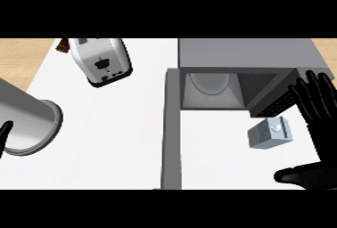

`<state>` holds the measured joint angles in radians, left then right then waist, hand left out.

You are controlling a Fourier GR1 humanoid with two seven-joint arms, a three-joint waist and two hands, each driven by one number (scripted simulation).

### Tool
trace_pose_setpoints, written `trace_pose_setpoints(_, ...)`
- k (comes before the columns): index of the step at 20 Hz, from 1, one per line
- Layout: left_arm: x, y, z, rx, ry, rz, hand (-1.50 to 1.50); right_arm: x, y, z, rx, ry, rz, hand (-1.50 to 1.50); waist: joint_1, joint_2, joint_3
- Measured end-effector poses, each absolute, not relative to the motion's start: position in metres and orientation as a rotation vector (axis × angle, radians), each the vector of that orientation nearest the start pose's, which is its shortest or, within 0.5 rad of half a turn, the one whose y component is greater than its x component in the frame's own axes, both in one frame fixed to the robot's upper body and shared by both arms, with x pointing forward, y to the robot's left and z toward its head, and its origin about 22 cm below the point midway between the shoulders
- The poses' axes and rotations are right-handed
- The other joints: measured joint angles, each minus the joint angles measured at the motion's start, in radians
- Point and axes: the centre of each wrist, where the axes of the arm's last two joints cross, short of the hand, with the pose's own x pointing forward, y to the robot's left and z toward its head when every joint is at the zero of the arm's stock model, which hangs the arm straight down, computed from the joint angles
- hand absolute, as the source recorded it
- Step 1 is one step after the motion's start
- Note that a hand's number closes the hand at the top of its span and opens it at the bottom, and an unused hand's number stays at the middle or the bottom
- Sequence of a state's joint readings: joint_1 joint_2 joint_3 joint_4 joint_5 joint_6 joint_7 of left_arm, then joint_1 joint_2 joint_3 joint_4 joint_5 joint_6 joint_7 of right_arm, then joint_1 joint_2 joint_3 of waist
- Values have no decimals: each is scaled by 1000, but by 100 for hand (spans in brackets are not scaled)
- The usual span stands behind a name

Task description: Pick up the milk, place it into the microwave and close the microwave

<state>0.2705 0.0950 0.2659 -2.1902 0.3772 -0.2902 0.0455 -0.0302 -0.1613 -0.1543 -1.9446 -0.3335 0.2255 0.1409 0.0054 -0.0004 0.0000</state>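
The milk (269, 132) is a small pale grey-blue carton with a round cap, standing on the white counter just in front of the microwave's right side. The microwave (237, 80) is a grey box at the upper right, with its cavity open and a white turntable plate (209, 82) inside. Its door (171, 129) swings out to the left and reaches toward the lower edge. My right hand (320, 133) is open, fingers straight, just right of the milk and apart from it. Only a fingertip of my left hand (4, 133) shows at the left edge.
A silver toaster (100, 60) lies at the upper left of the counter (112, 147). A large metal pot (26, 122) sits at the left edge. Wooden floor shows beyond the counter's far corners.
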Motion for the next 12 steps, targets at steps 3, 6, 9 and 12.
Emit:
trace_pose_setpoints(3, 144, 317, 102, -107, -1962, 15, -150, 231, -292, 84, 187, -1834, 76, -150, 0, 0, 0)
trace_pose_setpoints(6, 141, 317, 102, -115, -1962, 14, -150, 236, -301, 69, 165, -1821, 67, -150, 0, 0, 0)
trace_pose_setpoints(9, 142, 319, 101, -111, -1967, 14, -150, 236, -314, 54, 137, -1812, 55, -150, -1, 0, 0)
trace_pose_setpoints(12, 139, 319, 101, -110, -1968, 11, -150, 234, -321, 34, 108, -1805, 45, -150, -1, 0, 0)
